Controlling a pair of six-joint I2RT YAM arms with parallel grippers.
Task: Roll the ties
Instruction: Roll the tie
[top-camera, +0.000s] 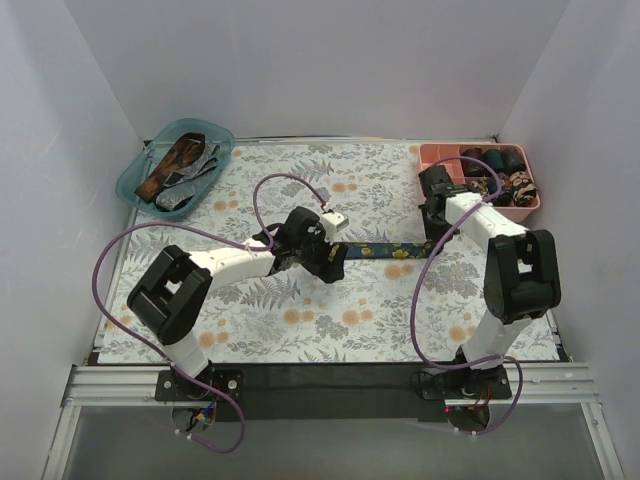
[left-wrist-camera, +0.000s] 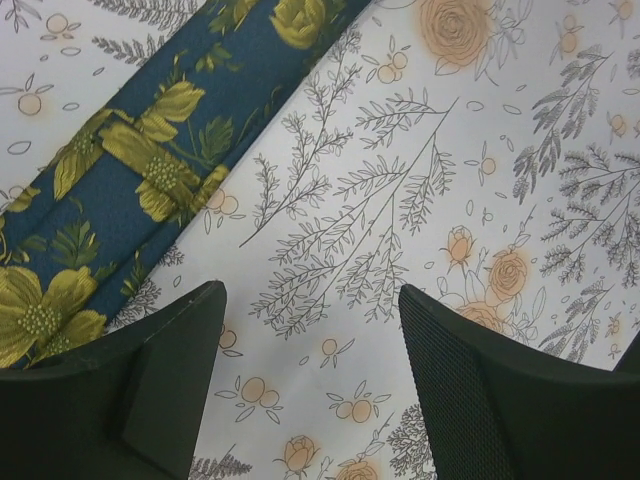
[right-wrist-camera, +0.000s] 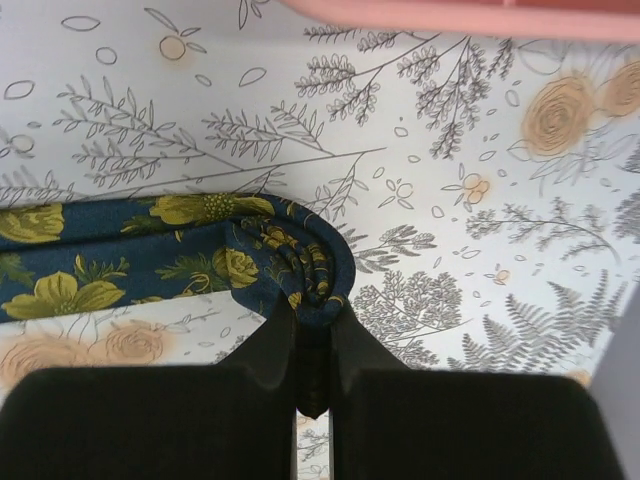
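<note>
A navy tie with yellow flowers (top-camera: 385, 250) lies stretched across the middle of the floral cloth between my two grippers. In the right wrist view its end is curled into a small partial coil (right-wrist-camera: 300, 255), and my right gripper (right-wrist-camera: 312, 308) is shut on that coil. In the top view the right gripper (top-camera: 436, 240) sits at the tie's right end. My left gripper (left-wrist-camera: 310, 330) is open and empty just above the cloth, with the tie (left-wrist-camera: 130, 170) lying beside its left finger. In the top view the left gripper (top-camera: 330, 262) is at the tie's left end.
A pink bin (top-camera: 432, 156) at the back right holds several rolled ties (top-camera: 500, 165); its rim shows in the right wrist view (right-wrist-camera: 460, 15). A teal tray (top-camera: 135, 180) at the back left holds loose ties (top-camera: 180, 170). Purple cables (top-camera: 280, 185) loop over both arms.
</note>
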